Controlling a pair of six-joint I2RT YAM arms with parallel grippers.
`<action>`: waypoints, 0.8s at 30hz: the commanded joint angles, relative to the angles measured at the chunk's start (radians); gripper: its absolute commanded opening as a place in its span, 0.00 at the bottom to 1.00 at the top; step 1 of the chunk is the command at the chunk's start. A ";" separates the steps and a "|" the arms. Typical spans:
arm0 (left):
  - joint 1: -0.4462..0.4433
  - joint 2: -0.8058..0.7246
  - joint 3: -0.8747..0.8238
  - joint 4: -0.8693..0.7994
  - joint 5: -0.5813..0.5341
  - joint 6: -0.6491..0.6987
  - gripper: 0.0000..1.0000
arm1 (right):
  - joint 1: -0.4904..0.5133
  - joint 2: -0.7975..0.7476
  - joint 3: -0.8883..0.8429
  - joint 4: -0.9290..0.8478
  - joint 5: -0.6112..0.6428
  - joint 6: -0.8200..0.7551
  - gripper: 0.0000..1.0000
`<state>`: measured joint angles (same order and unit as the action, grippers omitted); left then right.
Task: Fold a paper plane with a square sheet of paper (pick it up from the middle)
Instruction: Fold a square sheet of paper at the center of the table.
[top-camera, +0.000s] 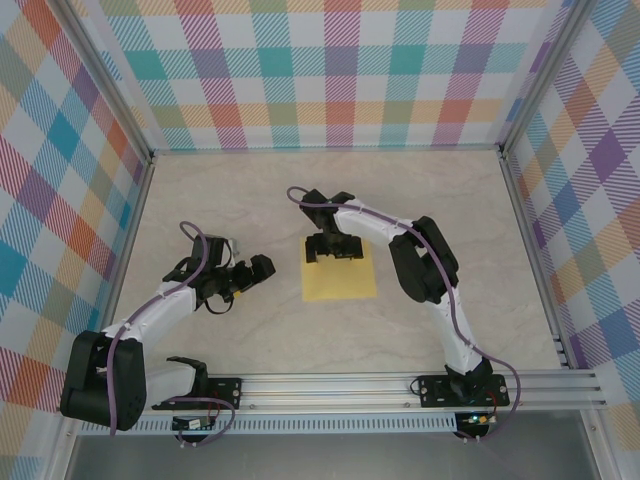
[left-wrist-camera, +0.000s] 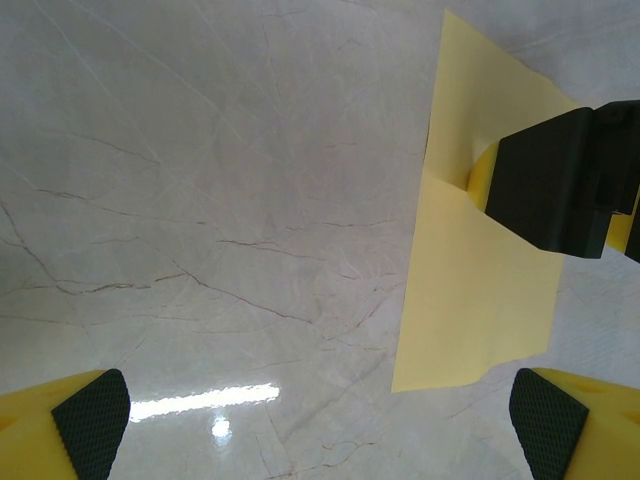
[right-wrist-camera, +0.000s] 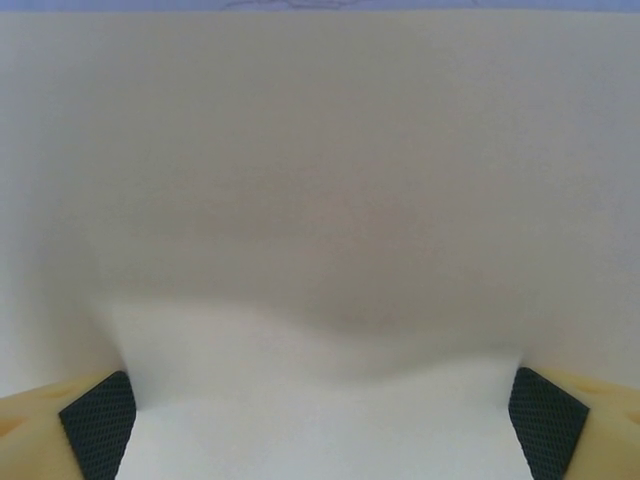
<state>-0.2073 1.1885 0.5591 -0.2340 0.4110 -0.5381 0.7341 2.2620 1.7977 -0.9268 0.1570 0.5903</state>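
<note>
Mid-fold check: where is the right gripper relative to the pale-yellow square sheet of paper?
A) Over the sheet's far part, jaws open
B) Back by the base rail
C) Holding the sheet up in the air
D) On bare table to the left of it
A: in the top view the right gripper sits over the far part of the pale-yellow square sheet of paper, which lies on the table. Its wrist view shows the fingers spread with paper bowing between them.

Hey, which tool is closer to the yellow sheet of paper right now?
Right. The right tool is down, open, at the far part of the square sheet of paper; the left tool hangs open over bare table off its left edge, apart.
</note>
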 joint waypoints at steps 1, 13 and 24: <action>0.003 0.004 0.008 -0.021 0.023 0.015 1.00 | 0.005 0.040 -0.064 0.015 -0.053 0.014 0.95; 0.003 -0.003 0.014 -0.029 0.029 0.013 1.00 | 0.005 -0.056 -0.023 0.022 -0.061 -0.012 0.62; 0.004 -0.035 0.019 -0.036 0.020 0.010 1.00 | 0.004 -0.204 -0.073 0.047 -0.102 0.023 0.31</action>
<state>-0.2073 1.1782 0.5591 -0.2409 0.4187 -0.5346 0.7341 2.1445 1.7473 -0.9005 0.1005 0.5915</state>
